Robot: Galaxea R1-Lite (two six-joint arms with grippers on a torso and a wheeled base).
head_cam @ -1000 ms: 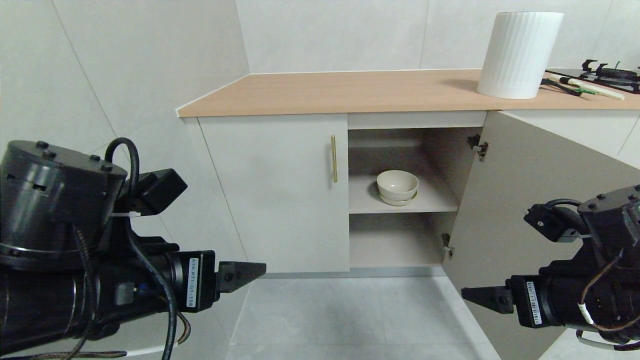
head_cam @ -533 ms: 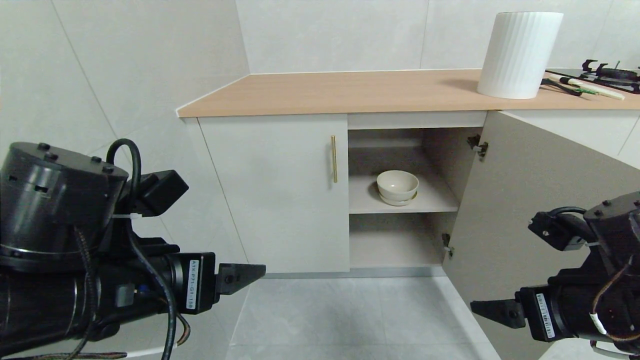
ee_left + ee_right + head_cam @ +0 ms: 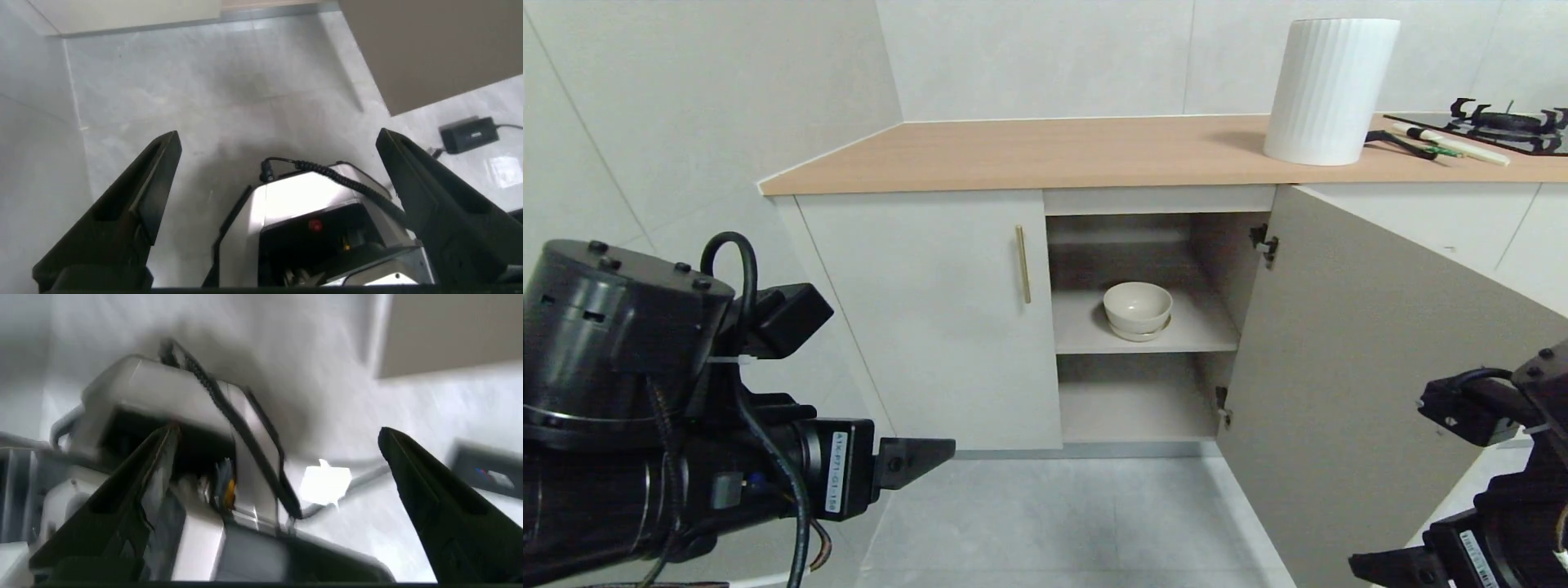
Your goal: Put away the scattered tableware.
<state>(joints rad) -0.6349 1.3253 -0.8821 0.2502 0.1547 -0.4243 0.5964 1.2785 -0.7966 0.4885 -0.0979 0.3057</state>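
The cream bowl (image 3: 1138, 304) sits on a small plate (image 3: 1141, 331) on the upper shelf (image 3: 1086, 331) of the open cabinet, just right of the head view's centre. The cabinet door (image 3: 1339, 367) stands swung open on its right. The left gripper (image 3: 278, 143) lies level at lower left, pointing toward the centre, its fingers spread wide on nothing. The right gripper (image 3: 278, 434) sits low in the lower right corner, equally wide and empty, pointing left.
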